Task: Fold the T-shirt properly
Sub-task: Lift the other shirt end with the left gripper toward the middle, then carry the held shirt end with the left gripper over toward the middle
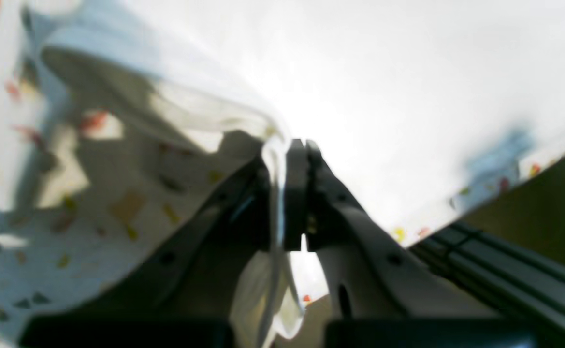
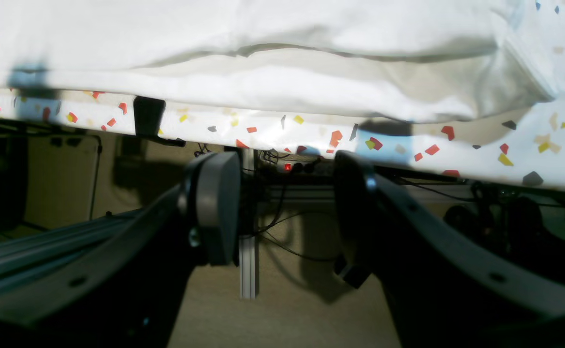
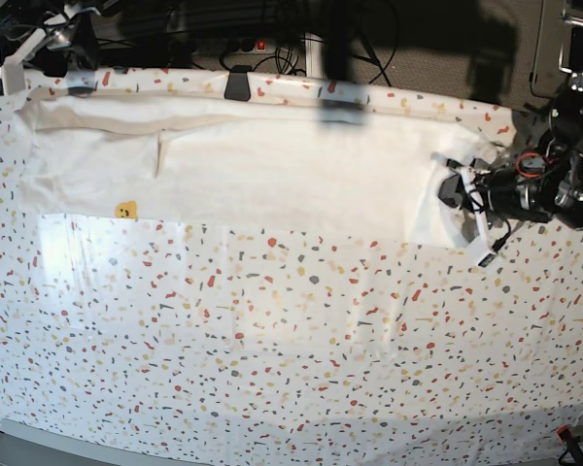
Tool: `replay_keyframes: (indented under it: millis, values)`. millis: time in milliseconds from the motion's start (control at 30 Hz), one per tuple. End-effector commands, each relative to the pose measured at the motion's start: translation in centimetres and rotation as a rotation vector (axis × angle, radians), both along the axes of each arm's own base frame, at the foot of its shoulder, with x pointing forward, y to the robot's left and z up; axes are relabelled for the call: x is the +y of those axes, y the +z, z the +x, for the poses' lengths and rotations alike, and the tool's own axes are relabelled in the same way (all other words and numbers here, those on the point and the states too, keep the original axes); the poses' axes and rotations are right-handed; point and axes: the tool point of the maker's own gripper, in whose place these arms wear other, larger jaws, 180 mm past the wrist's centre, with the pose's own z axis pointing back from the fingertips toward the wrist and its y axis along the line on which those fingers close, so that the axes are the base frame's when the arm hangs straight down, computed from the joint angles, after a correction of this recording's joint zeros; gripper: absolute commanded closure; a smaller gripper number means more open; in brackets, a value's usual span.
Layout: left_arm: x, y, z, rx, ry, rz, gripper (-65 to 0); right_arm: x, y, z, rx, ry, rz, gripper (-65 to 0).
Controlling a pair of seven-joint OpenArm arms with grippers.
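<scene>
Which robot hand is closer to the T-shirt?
The left. The left gripper is shut on the T-shirt at its end. The right gripper hangs open past the table's far edge, apart from the shirt.

The right gripper [image 2: 287, 212] is hanging off the table's edge with its jaws standing wide apart and gripping nothing; beyond them the T-shirt [image 2: 263, 63] is lying in white folds along the speckled table cover [image 2: 504, 150]; a black clamp [image 2: 149, 118] is biting the cover's edge at left; below, a red light [image 2: 287, 167] is glowing among cables.
</scene>
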Motion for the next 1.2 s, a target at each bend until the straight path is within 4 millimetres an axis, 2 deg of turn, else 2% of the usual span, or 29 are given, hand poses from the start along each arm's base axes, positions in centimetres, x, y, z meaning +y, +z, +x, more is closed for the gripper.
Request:
replay_keyframes:
  millis: [0,133,233,500,733,900,1067,1167]
  values:
    - [-0.6,2.4,1.0,-0.089,-0.032,-0.004,0.0,0.2,0.7,0.3,-0.024,0.018,-0.007,-31.4]
    - [-3.4,6.2,0.9,-0.247,-0.07,-0.003,0.0,0.2,0.7,0.3,-0.024,0.018,-0.007,-31.4]
    - [-5.2,7.5,0.5,-0.311,-0.056,-0.032,0.0,0.2,0.7,0.3,-0.024,0.018,-0.006,-31.4]
    - [-9.5,6.0,-2.1,-0.239,-0.028,-0.174,0.0,0.2,0.7,0.3,-0.024,0.018,-0.006,-31.4]
    - [-12.9,7.5,-1.9,-0.259,0.002,-0.306,0.0,0.7,1.0,0.5,-0.044,0.026,0.025,-31.4]
    - [-14.5,8.4,-1.7,-0.267,0.016,-0.37,0.0,0.9,1.1,0.6,-0.05,0.029,0.035,-31.4]
    - [-15.4,8.4,-1.9,-0.269,0.049,-0.432,0.0,0.9,1.1,0.6,-0.05,0.029,0.035,-31.4]
    - [-16.7,7.4,-2.4,-0.228,0.035,-0.452,0.0,0.9,1.1,0.6,-0.049,0.029,0.034,-31.4]
